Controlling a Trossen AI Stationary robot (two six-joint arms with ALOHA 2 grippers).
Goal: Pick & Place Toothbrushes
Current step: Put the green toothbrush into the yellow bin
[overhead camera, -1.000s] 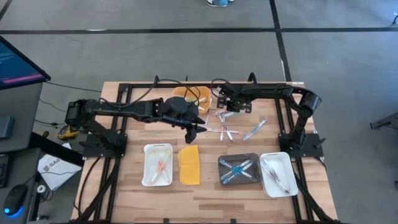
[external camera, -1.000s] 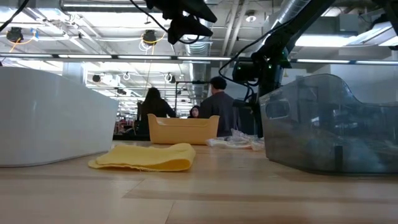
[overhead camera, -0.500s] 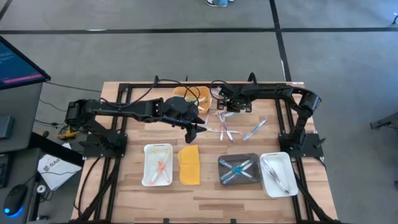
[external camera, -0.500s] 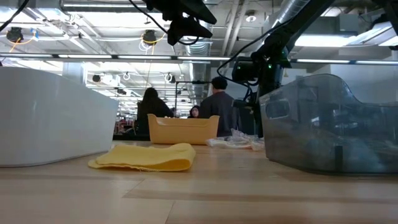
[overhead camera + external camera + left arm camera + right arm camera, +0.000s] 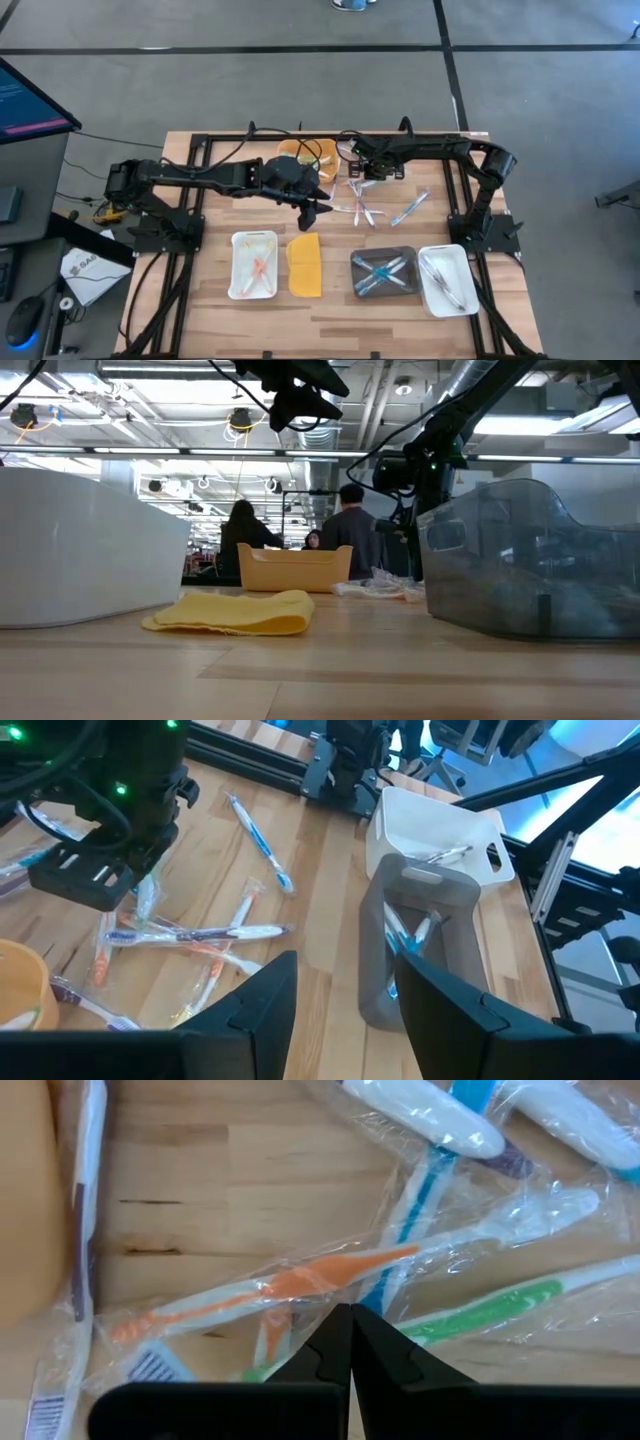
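Observation:
Several wrapped toothbrushes [image 5: 358,200] lie loose on the wood at the middle of the table, also seen in the left wrist view [image 5: 200,933]. One blue toothbrush [image 5: 410,208] lies apart to their right. My right gripper [image 5: 357,172] is shut and stands low over the pile's far end; its tips [image 5: 350,1320] sit just by an orange toothbrush [image 5: 300,1285] in clear wrap. My left gripper [image 5: 320,208] hangs open above the table, left of the pile, with nothing between its fingers [image 5: 345,1010]. My right gripper points down at the clear wrapper of the orange toothbrush [image 5: 335,1280] with its fingertips shut together. I cannot tell whether the tips touch the wrapper.
Along the near edge stand a white tray [image 5: 254,265] holding orange brushes, a flat yellow cloth [image 5: 305,265], a grey tray [image 5: 385,272] with blue brushes and a white tray [image 5: 445,280] with clear ones. An orange bowl [image 5: 300,152] sits behind the pile. People stand far behind the table.

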